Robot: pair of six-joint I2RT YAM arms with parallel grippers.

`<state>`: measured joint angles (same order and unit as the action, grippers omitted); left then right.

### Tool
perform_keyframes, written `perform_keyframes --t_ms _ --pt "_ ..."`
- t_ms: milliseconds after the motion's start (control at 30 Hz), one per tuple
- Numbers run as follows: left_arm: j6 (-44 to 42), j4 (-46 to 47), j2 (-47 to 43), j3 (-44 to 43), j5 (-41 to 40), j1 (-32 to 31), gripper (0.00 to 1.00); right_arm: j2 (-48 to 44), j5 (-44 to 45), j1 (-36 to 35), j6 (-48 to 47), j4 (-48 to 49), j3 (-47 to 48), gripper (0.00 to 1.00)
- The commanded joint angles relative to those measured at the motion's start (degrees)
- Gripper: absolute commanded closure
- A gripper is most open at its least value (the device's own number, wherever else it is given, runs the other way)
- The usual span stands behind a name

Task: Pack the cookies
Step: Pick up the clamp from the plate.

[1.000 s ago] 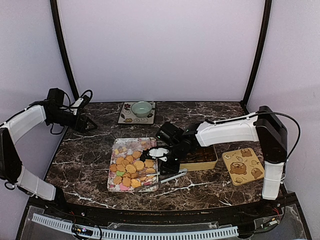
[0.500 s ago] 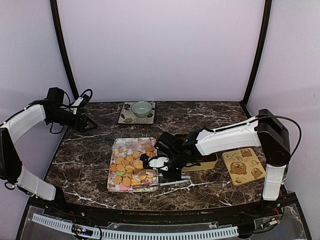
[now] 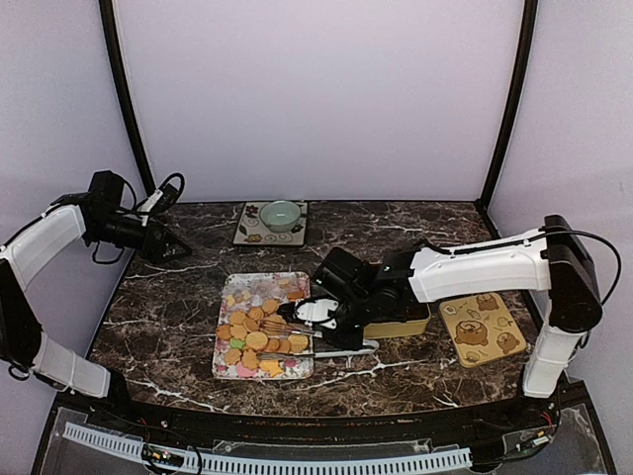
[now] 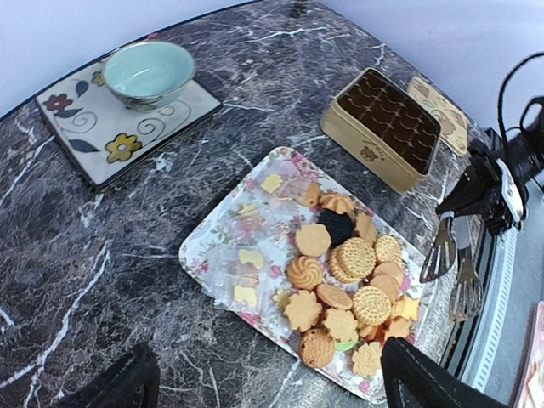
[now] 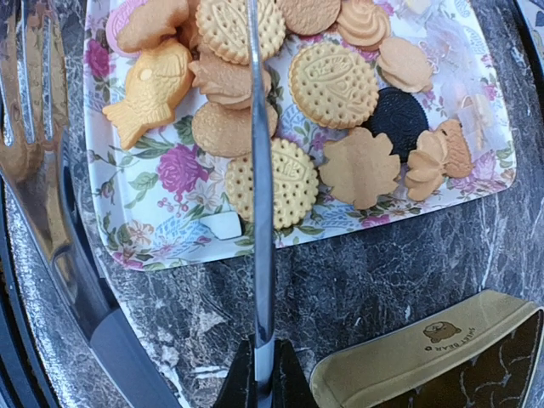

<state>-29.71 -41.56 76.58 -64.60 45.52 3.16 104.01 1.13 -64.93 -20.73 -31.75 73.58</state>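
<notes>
The cookies [image 3: 259,332] lie heaped on the near half of a floral tray [image 3: 224,297], mostly golden with one dark brown. They also show in the left wrist view as cookies [image 4: 348,272] and in the right wrist view as cookies [image 5: 331,85]. My right gripper [image 3: 324,325] hangs at the tray's right edge, shut on metal tongs [image 3: 331,348]. In the right wrist view my right gripper [image 5: 262,374] pinches one thin tong arm [image 5: 259,212] that reaches over the cookies. The other arm [image 5: 34,153] splays left. My left gripper [image 3: 183,247] is open, far left, high above the table.
An open gold tin [image 3: 407,319] with a dark divided insert stands right of the tray. Its bear-printed lid [image 3: 482,329] lies further right. A pale green bowl [image 3: 281,214] sits on a patterned mat [image 3: 255,233] at the back. Dark poles frame the rear corners.
My right gripper's jaws have closed onto the tongs beside the tray, and that arm has shifted slightly right. The left arm has hardly moved.
</notes>
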Motion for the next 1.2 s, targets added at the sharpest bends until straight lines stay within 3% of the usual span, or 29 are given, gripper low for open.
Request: perform_keyframes --t_ms 0,167,300,467,633,1000,1167 --pt "-11.3 -9.8 -4.4 -2.4 9.0 -0.9 0.08 -4.2 -2.9 -0.3 2.9 -0.1 1.5 1.00" --pt "-20.7 -22.2 -6.2 -3.8 13.1 -6.5 0.19 0.0 -8.8 1.3 5.9 -3.9 9.2 1.00" --pt "-24.4 -27.7 -7.6 -5.6 5.5 -15.5 0.18 5.0 -14.7 3.0 8.4 -8.5 19.1 1.00" --pt "-23.9 -26.3 -8.0 -7.8 -2.0 -23.5 0.17 9.5 -16.9 3.1 10.3 -12.2 28.2 1.00" --pt "-25.2 -25.2 -8.0 -7.7 -5.1 -26.7 0.20 10.3 -17.1 2.9 11.3 -13.4 30.2 1.00" --pt "-23.1 -18.5 -9.2 -3.3 -13.4 -34.6 0.37 12.3 -14.9 2.6 12.3 -15.2 33.2 1.00" --pt "-23.0 -16.1 -9.1 -2.1 -15.0 -35.3 0.49 13.3 -14.7 2.5 13.2 -15.3 35.2 1.00"
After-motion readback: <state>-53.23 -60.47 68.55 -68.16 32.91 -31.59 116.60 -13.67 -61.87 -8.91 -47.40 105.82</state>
